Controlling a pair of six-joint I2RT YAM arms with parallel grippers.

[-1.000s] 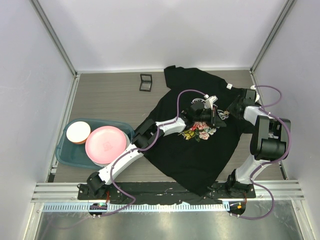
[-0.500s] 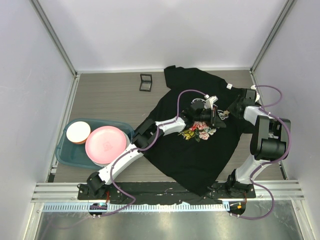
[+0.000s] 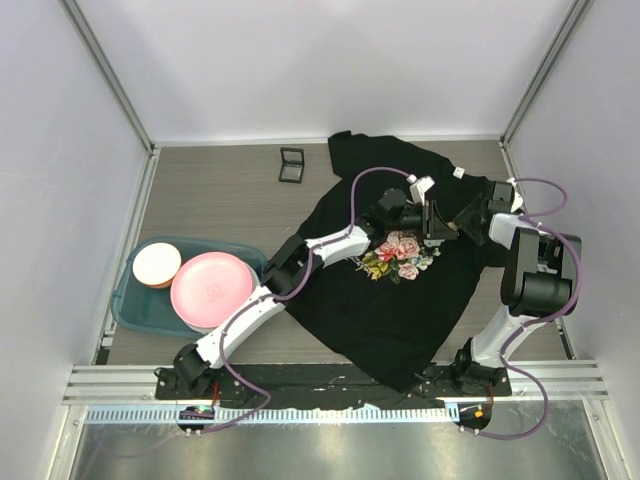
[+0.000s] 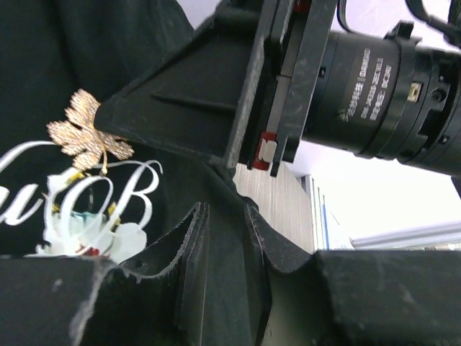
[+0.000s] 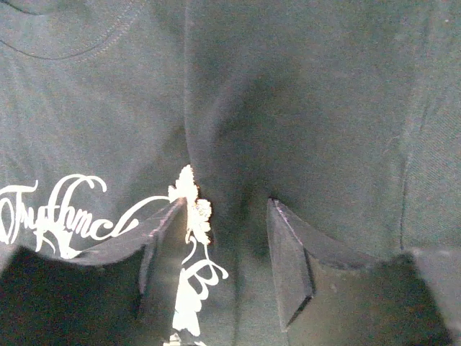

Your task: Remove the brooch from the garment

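Observation:
The garment, a black T-shirt with a rose print, lies spread on the table. The brooch, a gold leaf, is pinned by the white script on its chest. It also shows in the right wrist view. My right gripper is open and down on the cloth. The brooch lies between its jaws, against the left finger. My left gripper is slightly open and empty, raised above the garment near the brooch. In the top view the two grippers meet above the print, left and right.
A teal bin at the left holds a pink plate and a white and orange bowl. A small black square frame lies on the table at the back. Walls close in the table on three sides.
My left gripper has moved a little away from the rose print toward the collar. My right gripper has barely shifted.

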